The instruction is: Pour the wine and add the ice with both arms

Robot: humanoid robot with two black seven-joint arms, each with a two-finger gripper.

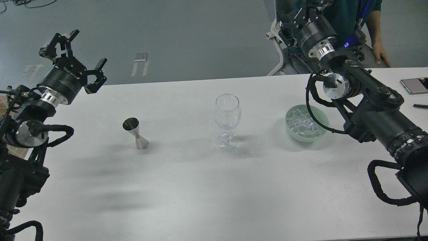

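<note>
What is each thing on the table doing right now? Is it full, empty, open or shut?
wine glass: upright, looks empty
jigger: upright, contents not visible
bowl: holds ice
left gripper: open, empty, raised
right gripper: raised at the frame top, open or shut unclear
phone: lying flat

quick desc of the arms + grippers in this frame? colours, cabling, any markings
Both arms are black with polished silver joint rings and discs, plus looped black sheathed cables. The left gripper is a black clawed linkage on a cylindrical wrist bearing white lettering. The right gripper looks alike, partly cut off at the frame's top.
</note>
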